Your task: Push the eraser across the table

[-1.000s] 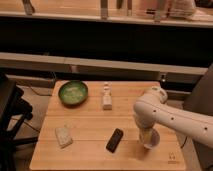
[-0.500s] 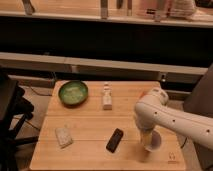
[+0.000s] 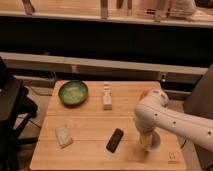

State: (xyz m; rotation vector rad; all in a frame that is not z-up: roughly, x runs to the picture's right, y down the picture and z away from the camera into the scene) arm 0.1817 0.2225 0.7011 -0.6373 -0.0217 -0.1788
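Near the front edge of the desk [image 3: 90, 125], lower centre, the eraser [image 3: 115, 140] lies exactly where it was, untouched. Right of it the end effector [image 3: 145, 138], spread wide, has barely shifted at the white cup [image 3: 155, 146]. So no push has begun, and the green bowl [image 3: 73, 92] sits idle upper left.

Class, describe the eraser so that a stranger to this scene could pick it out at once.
Find the square wooden table; near its front edge, left of the gripper hanging by the white cup, lies the eraser. It is the only flat black block, unlike the pale sponge further left.
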